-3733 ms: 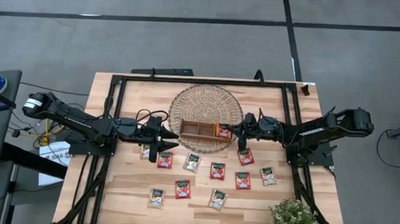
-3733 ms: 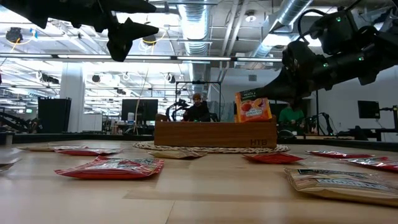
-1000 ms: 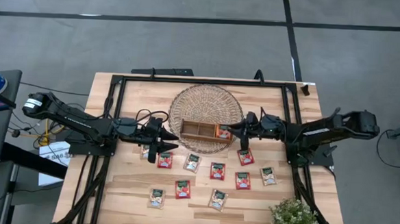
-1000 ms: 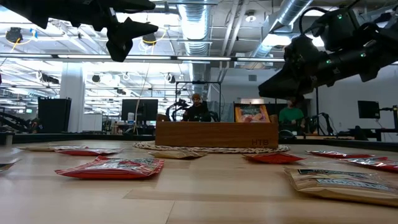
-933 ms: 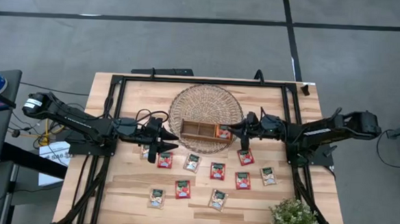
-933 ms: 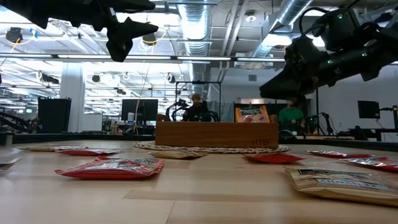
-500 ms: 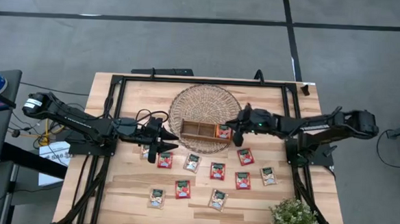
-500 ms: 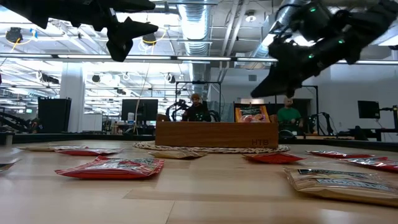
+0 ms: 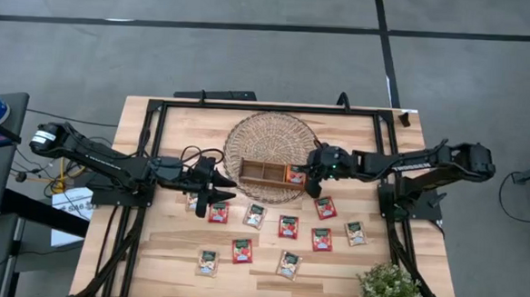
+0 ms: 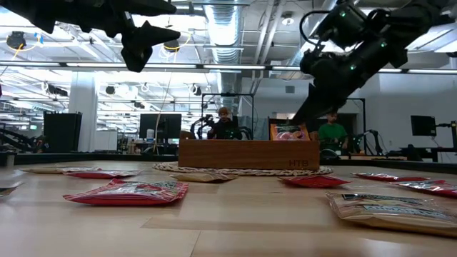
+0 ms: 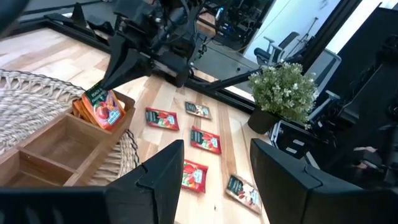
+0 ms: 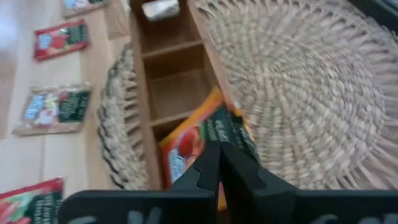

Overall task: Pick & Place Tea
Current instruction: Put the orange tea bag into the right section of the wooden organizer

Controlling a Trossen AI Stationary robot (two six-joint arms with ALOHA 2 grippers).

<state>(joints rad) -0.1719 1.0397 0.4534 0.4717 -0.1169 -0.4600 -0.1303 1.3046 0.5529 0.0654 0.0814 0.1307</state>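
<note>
An orange tea sachet (image 9: 295, 175) stands in the right compartment of the brown wooden tray (image 9: 262, 172), which lies on the round wicker basket (image 9: 275, 135). My right gripper (image 9: 312, 179) is shut, and its tips point down at that sachet (image 12: 186, 146). Several red and pale green-topped sachets, such as a red one (image 9: 287, 226) and a pale one (image 9: 255, 215), lie flat on the table nearer the front. My left gripper (image 9: 217, 190) hovers open and empty above the table, left of the tray and over the left end of the sachet rows. My right gripper's shut fingertips (image 11: 115, 78) meet the orange sachet's upper edge (image 11: 99, 93). They slant down from the table's right side. The sachet stands leaning in the tray's right compartment with its lower end inside. I cannot tell whether the tips press on it.
A potted plant (image 9: 389, 291) stands at the front right corner. A black frame (image 9: 267, 106) runs around the table. The tray's middle and left compartments (image 12: 171, 87) hold no sachets. People show in the room behind the table (image 10: 226, 123).
My right gripper has turned nearly in place, over the tray's right end. It has tipped its fingers down until the tips stand at the top of the orange sachet. The sachet stays in its compartment.
</note>
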